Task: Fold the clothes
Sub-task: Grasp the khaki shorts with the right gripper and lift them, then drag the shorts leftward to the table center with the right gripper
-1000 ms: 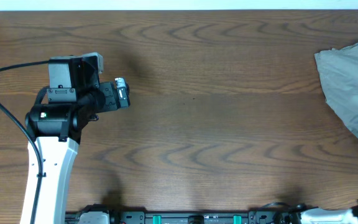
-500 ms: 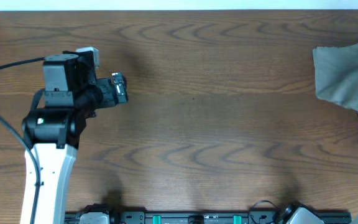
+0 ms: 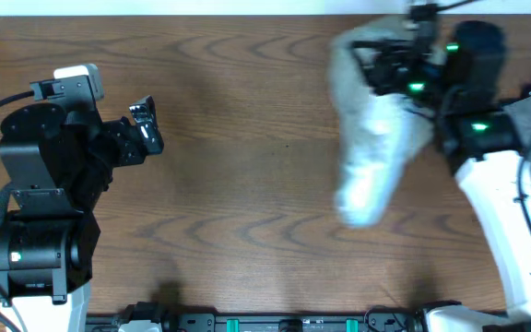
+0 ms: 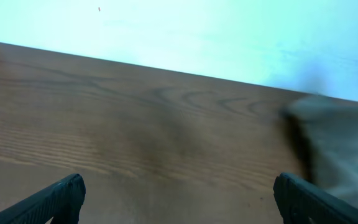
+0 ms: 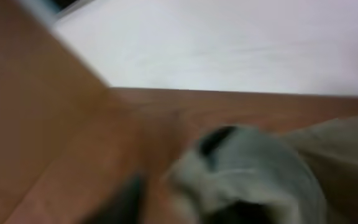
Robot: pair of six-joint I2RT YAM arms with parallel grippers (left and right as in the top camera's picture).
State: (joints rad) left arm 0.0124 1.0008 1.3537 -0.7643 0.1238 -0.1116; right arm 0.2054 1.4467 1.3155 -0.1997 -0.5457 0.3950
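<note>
Brown wood-grain table [image 3: 247, 203], arched grain lines running across, dull sheen. Pale backdrop [image 3: 155, 6] as a thin strip beyond far edge; bluish-white and wide in left wrist view. Black rail [image 3: 284, 324] with green fittings along near edge

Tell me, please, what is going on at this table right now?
The right gripper is letting go of the shorts bunched up above the far right part of the table. The cloth hangs down in a blurred clump, and no fold has been made yet. The left gripper is open and empty over the left side, well apart from the shorts.
</note>
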